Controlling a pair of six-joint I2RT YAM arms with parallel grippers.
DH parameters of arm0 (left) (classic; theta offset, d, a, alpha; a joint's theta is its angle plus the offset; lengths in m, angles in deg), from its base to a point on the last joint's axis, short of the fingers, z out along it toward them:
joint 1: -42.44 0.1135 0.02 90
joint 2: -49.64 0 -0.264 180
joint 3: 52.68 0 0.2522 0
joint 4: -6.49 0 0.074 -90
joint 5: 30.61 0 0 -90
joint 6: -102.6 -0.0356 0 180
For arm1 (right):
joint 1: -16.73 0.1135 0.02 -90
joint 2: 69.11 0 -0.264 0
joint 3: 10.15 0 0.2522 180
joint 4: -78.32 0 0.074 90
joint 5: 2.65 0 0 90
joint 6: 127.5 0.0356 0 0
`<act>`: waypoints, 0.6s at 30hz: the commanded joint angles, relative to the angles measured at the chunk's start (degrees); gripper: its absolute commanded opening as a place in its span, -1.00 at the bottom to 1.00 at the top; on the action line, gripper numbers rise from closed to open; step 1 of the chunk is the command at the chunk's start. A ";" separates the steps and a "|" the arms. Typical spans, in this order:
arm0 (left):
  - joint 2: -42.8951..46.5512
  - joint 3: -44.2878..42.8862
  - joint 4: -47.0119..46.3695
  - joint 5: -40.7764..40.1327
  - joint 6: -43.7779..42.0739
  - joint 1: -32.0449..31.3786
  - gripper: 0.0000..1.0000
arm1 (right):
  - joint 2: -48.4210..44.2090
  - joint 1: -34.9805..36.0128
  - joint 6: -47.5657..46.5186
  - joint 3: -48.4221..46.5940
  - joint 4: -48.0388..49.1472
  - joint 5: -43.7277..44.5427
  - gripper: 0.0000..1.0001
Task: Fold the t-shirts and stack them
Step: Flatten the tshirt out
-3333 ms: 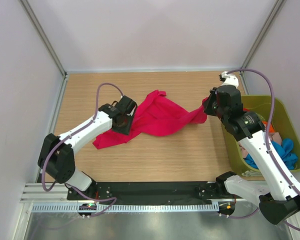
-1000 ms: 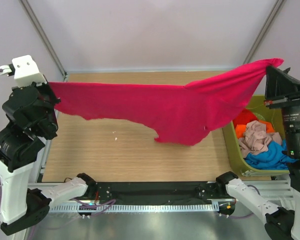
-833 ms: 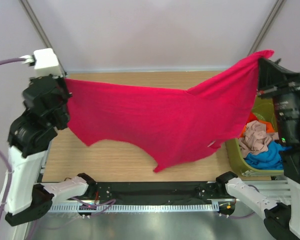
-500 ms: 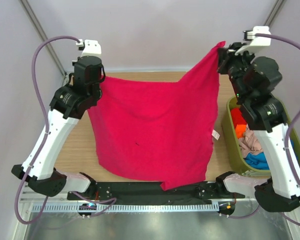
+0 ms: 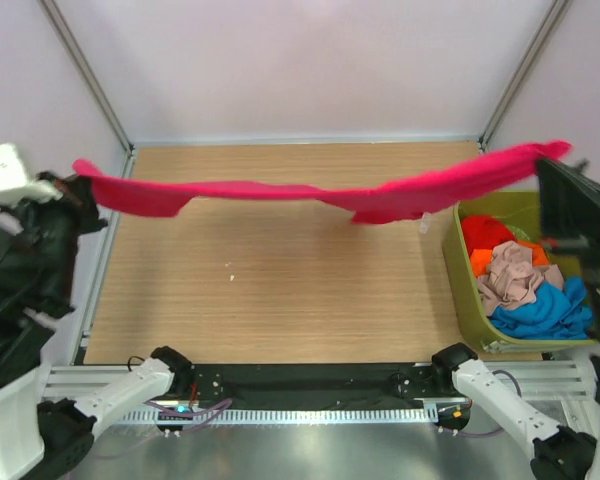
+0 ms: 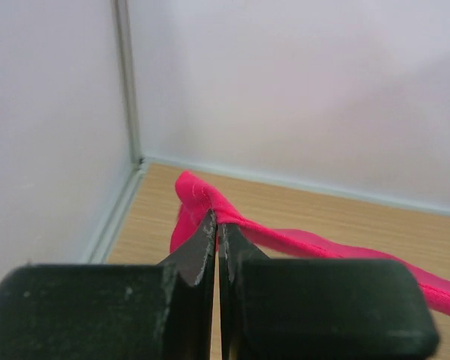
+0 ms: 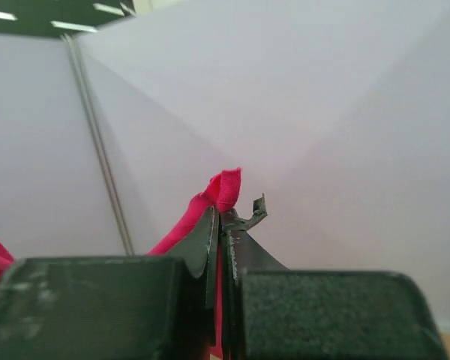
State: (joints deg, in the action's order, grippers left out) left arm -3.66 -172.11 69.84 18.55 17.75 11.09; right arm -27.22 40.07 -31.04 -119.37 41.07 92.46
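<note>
The crimson-red t-shirt [image 5: 310, 192] hangs stretched in the air across the table, edge-on in the top view. My left gripper [image 5: 77, 180] is shut on its left corner, raised at the far left; in the left wrist view [image 6: 216, 222] the cloth [image 6: 202, 196] runs off to the right from the pinched tips. My right gripper [image 5: 552, 160] is shut on the right corner, raised above the tub; in the right wrist view [image 7: 223, 217] a red fold [image 7: 225, 187] sticks out of the tips. Orange-red [image 5: 487, 236], beige-pink [image 5: 512, 268] and blue [image 5: 545, 308] t-shirts lie in the tub.
The olive-green tub [image 5: 458, 280] stands at the table's right edge. The wooden table [image 5: 280, 290] lies under the hanging shirt. White walls and metal corner posts [image 5: 85, 75] enclose the back and sides. A black rail [image 5: 300, 385] runs along the near edge.
Both arms have swung outward and toward the camera with the red shirt. The shirt, hanging as a broad sheet half a second ago, is now pulled out flat and seen edge-on.
</note>
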 commanded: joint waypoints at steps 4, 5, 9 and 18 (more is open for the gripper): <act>6.19 -1.55 3.85 12.71 7.51 0.42 -1.00 | -6.38 -0.22 5.05 -1.83 0.29 -3.17 -0.98; 6.28 -2.60 4.29 14.28 7.94 0.33 -0.99 | -6.47 -0.22 5.14 -2.18 -0.07 -3.08 -0.98; 4.44 -3.84 6.84 15.62 7.77 0.42 -0.99 | -6.21 -0.13 3.49 -2.45 0.63 -1.86 -0.98; -3.91 1.95 1.22 8.00 1.19 0.42 -0.99 | 8.46 1.28 -12.43 -4.30 5.11 11.15 -0.98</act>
State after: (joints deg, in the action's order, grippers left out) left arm -3.48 -172.33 75.47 31.73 22.97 11.09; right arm -26.35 40.79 -36.06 -124.10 42.98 97.83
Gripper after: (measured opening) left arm 0.005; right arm 0.038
